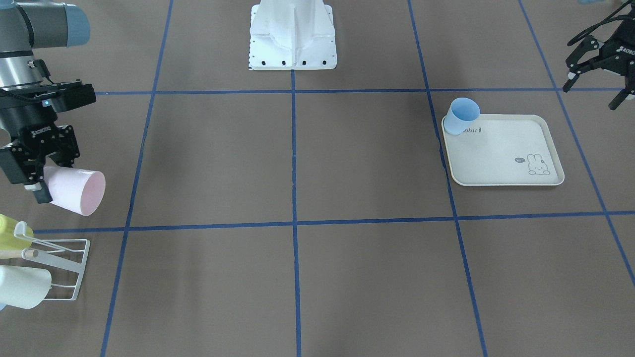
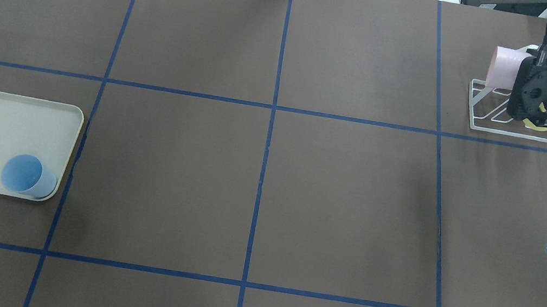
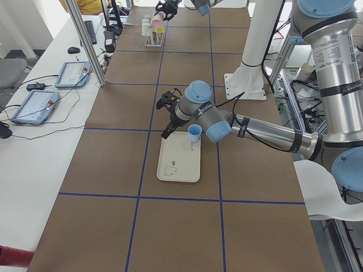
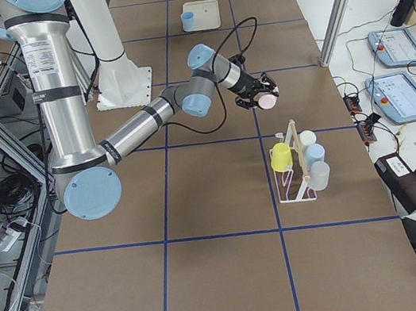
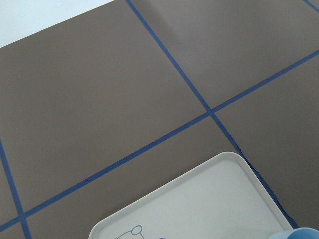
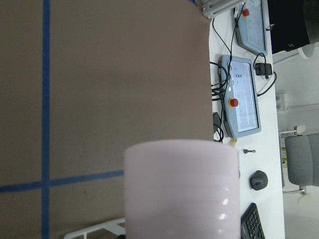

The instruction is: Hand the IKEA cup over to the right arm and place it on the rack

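A pink IKEA cup (image 1: 77, 191) lies on its side in the air, mouth toward the table's middle, with my right gripper (image 1: 41, 182) shut on its base end. It hangs just behind the white wire rack (image 1: 64, 270), apart from it. The pink cup (image 6: 182, 191) fills the lower middle of the right wrist view, with a corner of the rack (image 6: 94, 230) below. The overhead view shows this gripper (image 2: 535, 88) above the rack (image 2: 516, 126). A second, blue cup (image 1: 462, 116) stands upright in a corner of the cream tray (image 1: 511, 153). My left gripper (image 1: 593, 90) hovers open and empty beyond the tray.
The rack holds a yellow cup (image 4: 281, 157) and three pale cups (image 4: 316, 164). The robot's white base (image 1: 292, 37) stands at the table's middle edge. Blue tape lines grid the brown table. Tablets and cables lie on the white bench (image 4: 400, 81) past the rack.
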Motion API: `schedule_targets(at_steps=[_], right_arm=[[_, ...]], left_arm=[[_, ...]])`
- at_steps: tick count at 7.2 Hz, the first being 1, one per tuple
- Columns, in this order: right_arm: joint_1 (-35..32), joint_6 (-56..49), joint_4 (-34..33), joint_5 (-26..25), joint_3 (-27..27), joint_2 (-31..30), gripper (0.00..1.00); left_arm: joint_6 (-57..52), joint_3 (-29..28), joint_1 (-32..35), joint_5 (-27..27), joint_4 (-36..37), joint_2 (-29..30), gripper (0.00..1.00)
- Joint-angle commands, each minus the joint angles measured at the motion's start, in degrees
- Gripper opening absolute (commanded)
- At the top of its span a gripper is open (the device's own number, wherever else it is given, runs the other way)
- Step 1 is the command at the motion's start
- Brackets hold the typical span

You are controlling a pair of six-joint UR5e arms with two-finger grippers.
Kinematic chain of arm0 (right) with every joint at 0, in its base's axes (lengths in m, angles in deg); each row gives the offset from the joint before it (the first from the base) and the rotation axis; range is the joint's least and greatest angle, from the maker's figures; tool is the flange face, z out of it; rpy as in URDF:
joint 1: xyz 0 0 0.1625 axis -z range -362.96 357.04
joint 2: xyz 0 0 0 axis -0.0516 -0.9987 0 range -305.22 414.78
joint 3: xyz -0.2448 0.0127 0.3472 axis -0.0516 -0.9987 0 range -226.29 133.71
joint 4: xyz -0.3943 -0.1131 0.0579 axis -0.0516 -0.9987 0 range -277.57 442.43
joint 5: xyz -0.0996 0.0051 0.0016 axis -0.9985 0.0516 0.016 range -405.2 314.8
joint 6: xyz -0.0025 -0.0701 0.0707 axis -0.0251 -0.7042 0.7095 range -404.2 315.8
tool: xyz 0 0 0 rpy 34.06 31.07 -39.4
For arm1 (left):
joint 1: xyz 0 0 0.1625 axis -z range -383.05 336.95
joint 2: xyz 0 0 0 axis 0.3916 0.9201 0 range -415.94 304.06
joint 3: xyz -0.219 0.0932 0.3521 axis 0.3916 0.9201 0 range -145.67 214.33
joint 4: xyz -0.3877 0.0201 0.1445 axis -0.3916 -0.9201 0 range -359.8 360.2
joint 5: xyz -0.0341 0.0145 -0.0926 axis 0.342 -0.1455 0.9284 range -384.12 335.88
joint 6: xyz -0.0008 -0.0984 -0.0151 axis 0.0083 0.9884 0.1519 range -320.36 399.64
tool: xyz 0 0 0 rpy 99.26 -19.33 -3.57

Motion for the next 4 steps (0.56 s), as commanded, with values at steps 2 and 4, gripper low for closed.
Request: schedule_targets(at_steps=[2, 4], right_arm=[[-0.14, -19.09, -12.58, -14.83, 3.69, -1.20, 0.00], [1.86, -25.27, -16.64, -22.05, 3.35, -1.38, 0.00]], left_arm=[[0.12, 0.13, -0.05, 0.04, 0.00, 0.07, 1.00], [0.12, 0.22, -0.05, 0.04, 0.00, 0.07, 1.00]])
